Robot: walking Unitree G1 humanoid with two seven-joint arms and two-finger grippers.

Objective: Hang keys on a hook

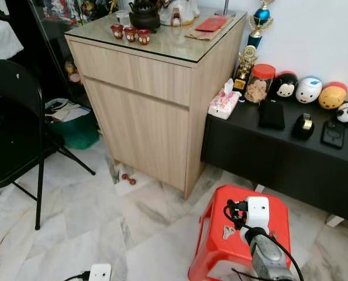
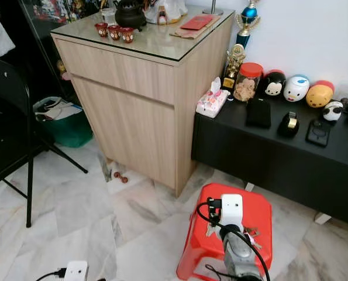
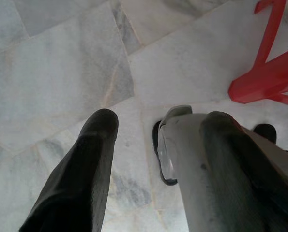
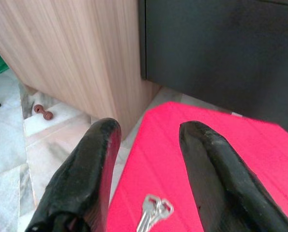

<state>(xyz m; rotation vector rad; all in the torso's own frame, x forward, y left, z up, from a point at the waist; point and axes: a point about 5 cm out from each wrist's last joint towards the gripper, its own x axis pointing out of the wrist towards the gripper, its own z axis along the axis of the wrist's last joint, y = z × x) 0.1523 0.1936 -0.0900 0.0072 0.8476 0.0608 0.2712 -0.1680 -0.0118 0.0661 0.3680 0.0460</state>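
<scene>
A small bunch of silver keys [image 4: 153, 212] lies on the top of a red plastic stool [image 1: 217, 234], near its left side; the keys [image 1: 228, 232] rest just left of my right arm. My right gripper [image 4: 151, 129] hangs low over the stool, open, with the keys lying between and below its two black fingers, untouched. Its white wrist block [image 1: 257, 213] covers the fingers from above. My left gripper [image 3: 160, 121] hangs open over the marble floor beside the stool, holding nothing.
A tall wooden cabinet [image 1: 156, 117] stands just beyond the stool, and a low black sideboard [image 1: 279, 158] with toys and a jar runs to the right. A black folding chair [image 1: 10, 117] is on the left. The white wrist block of my left arm is above the floor.
</scene>
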